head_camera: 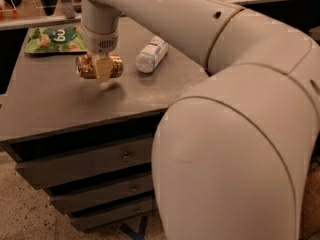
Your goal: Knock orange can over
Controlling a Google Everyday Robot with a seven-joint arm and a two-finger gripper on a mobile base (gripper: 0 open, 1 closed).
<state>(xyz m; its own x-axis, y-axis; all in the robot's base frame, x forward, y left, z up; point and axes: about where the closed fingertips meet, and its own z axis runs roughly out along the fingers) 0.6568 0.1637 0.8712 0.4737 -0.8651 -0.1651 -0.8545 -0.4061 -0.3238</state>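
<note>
At the far left of the cabinet top I see the green snack bag [52, 38] lying flat near the back edge. Just right of it and nearer to me is the orange can [116, 67], turned on its side with its long axis running left to right. It seems to hang a little above the surface, judging by the soft shadow beneath it. The gripper [103, 74] comes straight down on the can's middle and is clamped around it, with one pale finger [103, 68] crossing the front of the body.

I judge the can light and thin-walled, so it will dent under a hard squeeze. Its smooth metal is slippery, and lying on its side it will roll freely once let go. The mid-body is the sensible place to hold it, as now.

Further right, the clear plastic bottle [151, 54] lies on its side, apart from the can. The grey cabinet top [60, 104] looks flat, matte and hard, with room around the can. Below it are drawers [100, 164] with small knobs and a speckled floor [20, 209]. The robot's white arm [225, 39] fills the right side.
</note>
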